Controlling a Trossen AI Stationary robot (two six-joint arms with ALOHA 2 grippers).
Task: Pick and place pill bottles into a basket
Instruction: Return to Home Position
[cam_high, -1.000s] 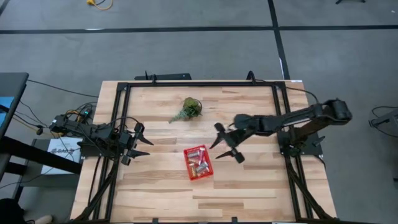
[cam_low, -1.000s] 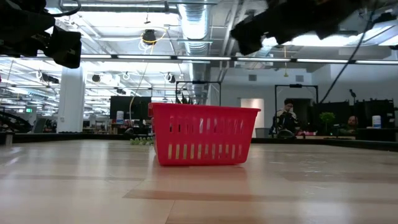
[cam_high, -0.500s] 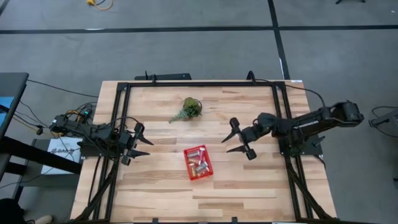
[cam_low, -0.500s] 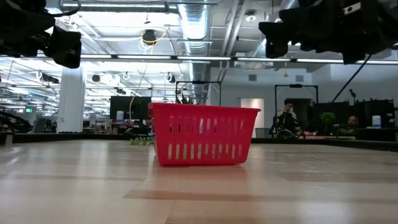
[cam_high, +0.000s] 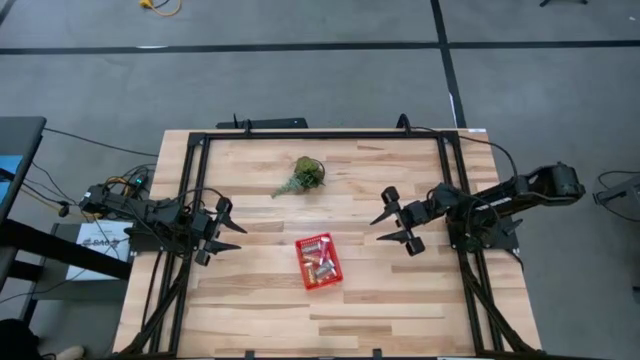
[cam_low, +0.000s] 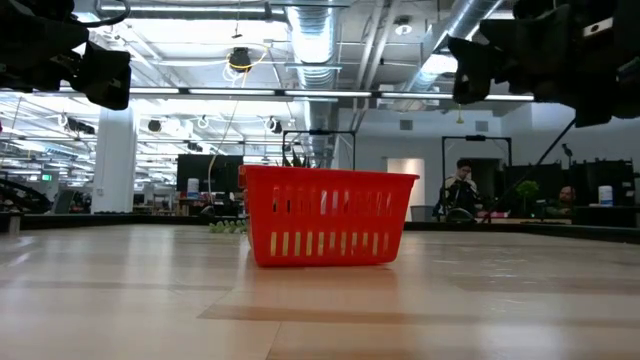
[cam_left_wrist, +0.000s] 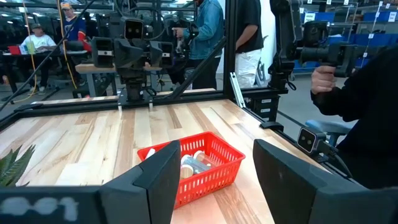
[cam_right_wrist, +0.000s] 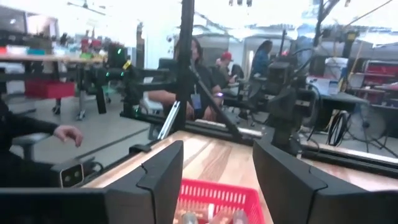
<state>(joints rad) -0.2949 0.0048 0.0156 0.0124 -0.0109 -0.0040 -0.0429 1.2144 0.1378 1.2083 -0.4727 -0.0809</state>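
The red basket (cam_high: 319, 261) stands on its base on the wooden table near the middle; it also shows in the low view (cam_low: 326, 217), the left wrist view (cam_left_wrist: 198, 167) and the right wrist view (cam_right_wrist: 217, 200). Several pill bottles (cam_high: 321, 264) with white caps lie inside it (cam_left_wrist: 191, 163). My left gripper (cam_high: 232, 229) is open and empty at the table's left side, left of the basket. My right gripper (cam_high: 392, 228) is open and empty, right of the basket and raised above the table.
A green plant sprig (cam_high: 303, 177) lies on the table beyond the basket. A black frame (cam_high: 320, 135) runs along the table's far and side edges. People stand and sit in the room beyond the table (cam_left_wrist: 211, 37).
My right gripper has drawn back from beside the basket toward the table's right edge, staying open and empty. The basket and the bottles in it have kept still.
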